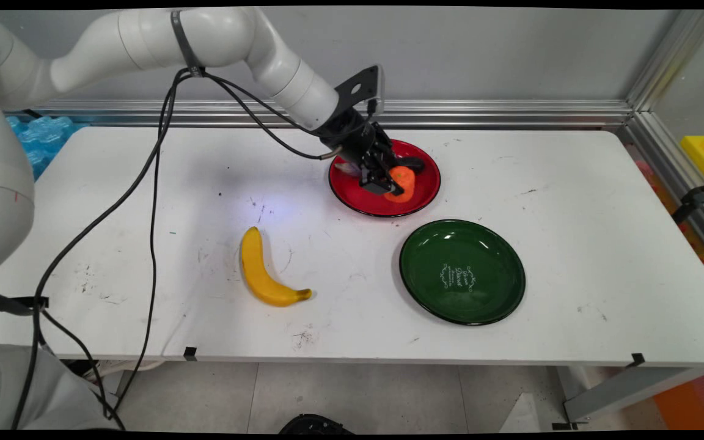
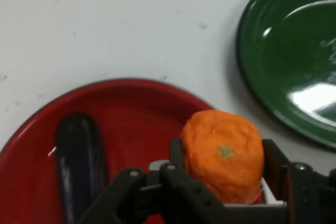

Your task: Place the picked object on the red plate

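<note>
1. Hand (image 1: 384, 178) is low over the red plate (image 1: 425, 189), its two fingers (image 2: 273, 156) clamped on either side of an orange fruit (image 2: 223, 153). Gripping it, no gap visible between pads and fruit.
2. The orange fruit sits inside the red plate, on the plate's right half in the main view. Whether it rests on the plate surface or is lifted just off it, cannot tell. A small green stem mark faces the hand camera.
3. A dark purple eggplant (image 2: 81, 166) also lies in the red plate, beside the fruit, not touching it in the hand view. In the main view it's mostly hidden behind the hand.
4. Red plate is at the far middle of the white bench (image 1: 572, 183).
5. Green plate (image 1: 462, 271) with white lettering in its centre sits nearer the camera and to the right of the red plate, just beside it, rims apart.
6. Yellow banana (image 1: 263, 272) lies on the bench to the left of the green plate, well apart from both plates and the hand.
7. Black cables (image 1: 155, 201) hang from the arm (image 1: 205, 36) over the bench's left side.
</note>
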Robot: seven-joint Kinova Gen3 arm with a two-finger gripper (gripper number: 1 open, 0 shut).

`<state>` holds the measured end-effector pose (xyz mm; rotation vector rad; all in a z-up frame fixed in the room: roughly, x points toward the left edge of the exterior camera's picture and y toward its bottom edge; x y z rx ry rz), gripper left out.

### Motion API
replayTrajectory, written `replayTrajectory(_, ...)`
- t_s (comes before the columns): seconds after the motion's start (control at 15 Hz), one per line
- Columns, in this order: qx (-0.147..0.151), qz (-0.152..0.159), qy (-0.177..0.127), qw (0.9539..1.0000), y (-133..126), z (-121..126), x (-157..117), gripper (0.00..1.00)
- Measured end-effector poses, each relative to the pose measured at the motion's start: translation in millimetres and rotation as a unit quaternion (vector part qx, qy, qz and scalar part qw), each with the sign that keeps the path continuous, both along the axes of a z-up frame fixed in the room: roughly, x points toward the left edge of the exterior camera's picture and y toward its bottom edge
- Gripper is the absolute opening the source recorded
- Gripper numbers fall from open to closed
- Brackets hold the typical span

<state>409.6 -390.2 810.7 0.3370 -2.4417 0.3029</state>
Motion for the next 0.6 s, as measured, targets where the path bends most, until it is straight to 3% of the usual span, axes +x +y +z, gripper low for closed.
replayTrajectory(0.6, 0.008, 0.029, -0.003, 0.9995, -21, -37, 21, 0.00)
